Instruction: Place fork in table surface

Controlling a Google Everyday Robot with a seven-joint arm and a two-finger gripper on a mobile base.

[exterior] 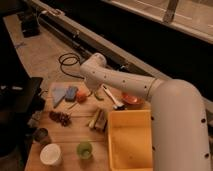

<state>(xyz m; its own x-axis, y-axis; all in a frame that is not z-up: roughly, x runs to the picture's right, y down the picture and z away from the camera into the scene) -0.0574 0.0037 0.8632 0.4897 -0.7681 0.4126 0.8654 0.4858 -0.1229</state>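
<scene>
My white arm reaches from the lower right across the table surface (75, 127), a light tan wooden plank top. The gripper (91, 91) is at the arm's far end, low over the back of the table between an orange item (81, 96) and a green pepper (99, 96). The wrist hides the gripper's fingers. I cannot make out the fork in this view. Whether anything is held does not show.
A big yellow tub (129, 137) fills the right front. A white-handled utensil (113, 98) and red bowl (133, 100) lie behind it. Blue sponge (71, 92), grapes (60, 118), wooden pieces (98, 119), dark cup (42, 135), white bowl (50, 154) and green cup (84, 149) are spread about.
</scene>
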